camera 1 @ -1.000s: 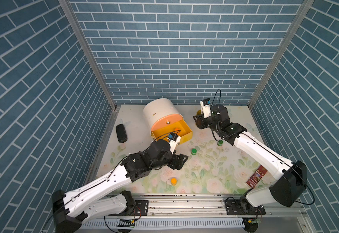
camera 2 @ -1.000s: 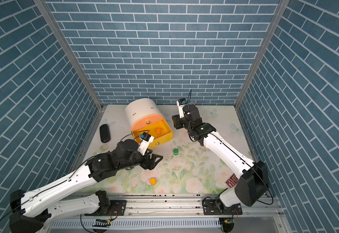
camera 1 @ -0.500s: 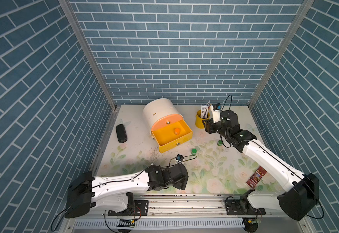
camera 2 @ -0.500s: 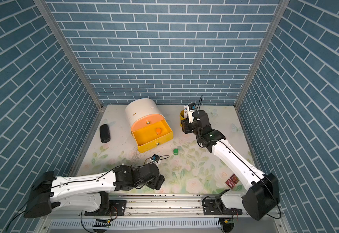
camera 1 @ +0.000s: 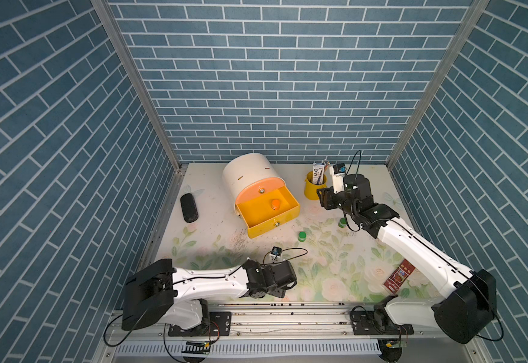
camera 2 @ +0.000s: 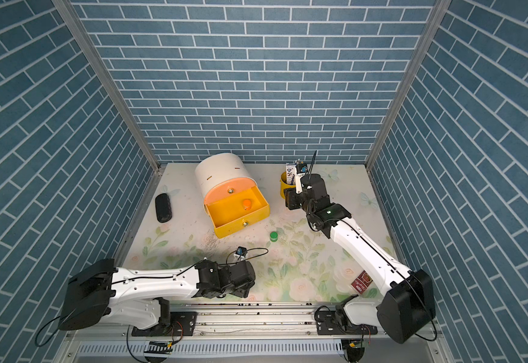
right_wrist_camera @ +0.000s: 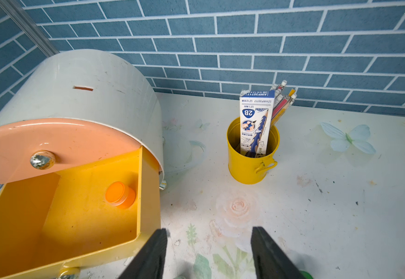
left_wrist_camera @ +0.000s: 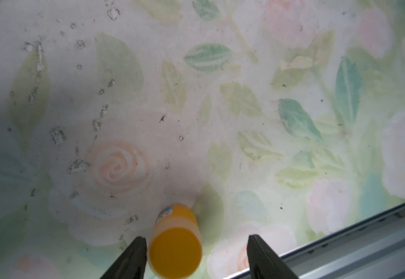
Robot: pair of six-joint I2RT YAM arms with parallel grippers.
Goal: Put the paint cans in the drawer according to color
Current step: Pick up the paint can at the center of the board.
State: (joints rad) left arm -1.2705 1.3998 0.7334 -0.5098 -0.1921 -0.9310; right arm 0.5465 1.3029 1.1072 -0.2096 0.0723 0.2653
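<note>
Flanking drawer: black case, yellow pencil bucket.

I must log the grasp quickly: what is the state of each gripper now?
Left gripper: open, jaws either side of the orange-lidded paint can, not clamped on it.
Right gripper: open, holding nothing.

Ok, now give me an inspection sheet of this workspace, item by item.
Surface: floral mat, scuffed and dirt-speckled.
Job's things: cabinet with yellow drawer open, orange-lidded can inside; green-lidded can and second green-lidded can on the mat; second orange-lidded can under the left arm.
Clutter: black case, yellow bucket holding pencils, red packet.
Grippers: left gripper open astride that can; right gripper open, empty.
Cables: black wrist cables, looping free.
Surroundings: blue brick-patterned walls, front rail.
</note>
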